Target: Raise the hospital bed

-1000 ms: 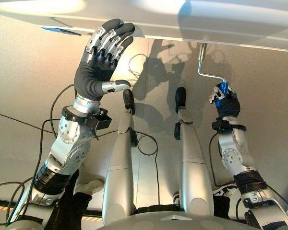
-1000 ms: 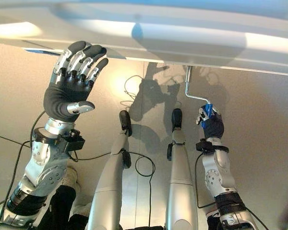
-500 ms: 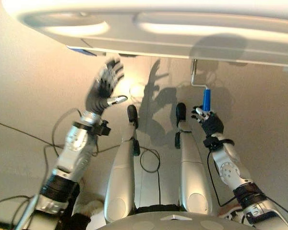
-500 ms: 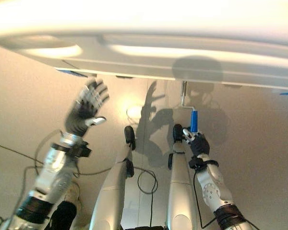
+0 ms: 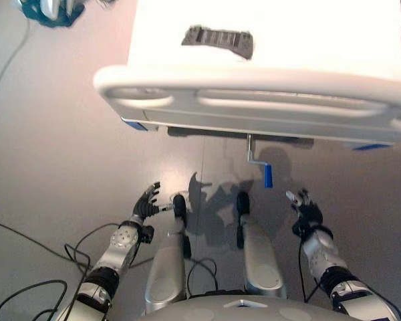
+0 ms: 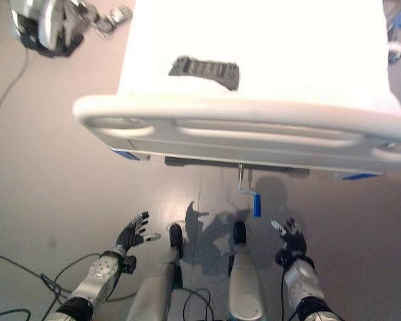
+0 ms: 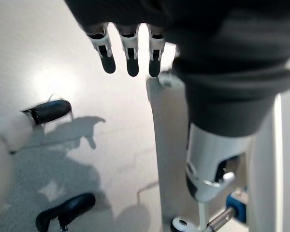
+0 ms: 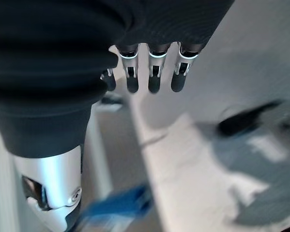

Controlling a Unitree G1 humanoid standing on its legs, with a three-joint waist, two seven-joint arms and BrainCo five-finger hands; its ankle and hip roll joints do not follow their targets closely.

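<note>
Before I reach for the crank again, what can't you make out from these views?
- Crank shaft joint: eye views, hidden under the footboard.
- Dark object on the bed: too small to identify.
- Blue handle: right wrist view, blurred.
- Bed's height: not readable.
- Right hand and left hand open, holding nothing.

Dark ribbed pad (image 5: 218, 41) lying on white mattress (image 5: 307, 33) — teal-and-silver equipment (image 6: 50, 23) on floor, far left corner.

A hospital-like room: a white hospital bed (image 5: 267, 60) on bare grey floor (image 5: 47, 154).
</note>
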